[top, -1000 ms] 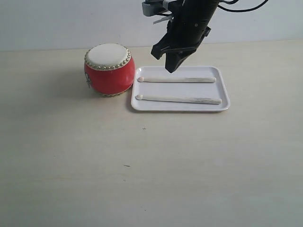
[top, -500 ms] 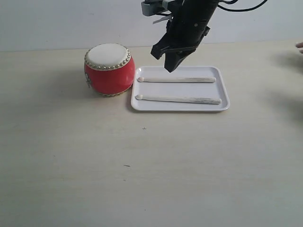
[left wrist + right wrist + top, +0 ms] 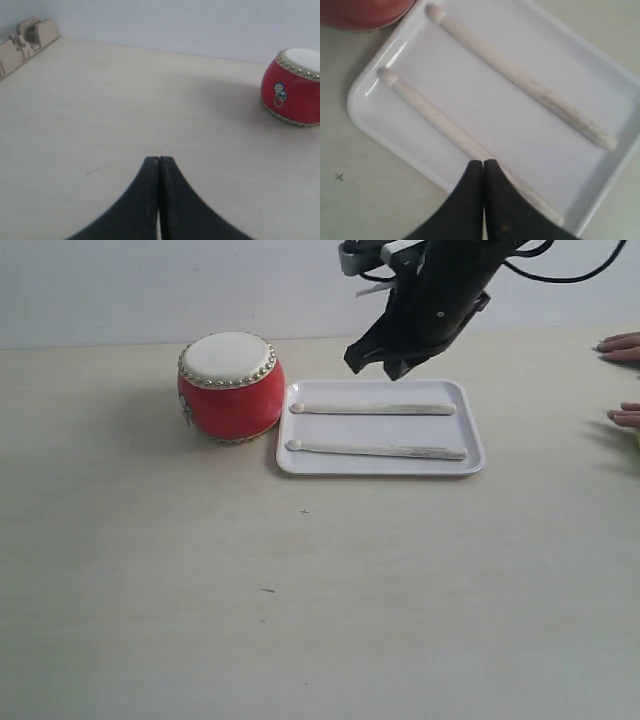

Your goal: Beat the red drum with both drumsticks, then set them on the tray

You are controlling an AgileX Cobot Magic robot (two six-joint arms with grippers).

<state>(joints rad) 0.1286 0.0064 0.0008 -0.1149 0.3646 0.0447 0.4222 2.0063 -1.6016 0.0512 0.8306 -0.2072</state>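
Pale wooden drumsticks (image 3: 372, 408) lie parallel and apart inside the white tray (image 3: 380, 471), bead tips toward the red drum (image 3: 230, 395), which stands just beside the tray at its nine o'clock. My right gripper (image 3: 398, 370), clenched on nothing, has swung toward two o'clock off the far stick, so I judge the task done. My left gripper (image 3: 159, 161) hangs clenched and empty over the table (image 3: 300, 590). A person's hands (image 3: 622, 345) have appeared at the three o'clock edge, so I'd retreat elsewhere; six o'clock offers room.

Black arm (image 3: 440, 300) with grey bracket (image 3: 358, 254), tapered black fingers (image 3: 145, 200).
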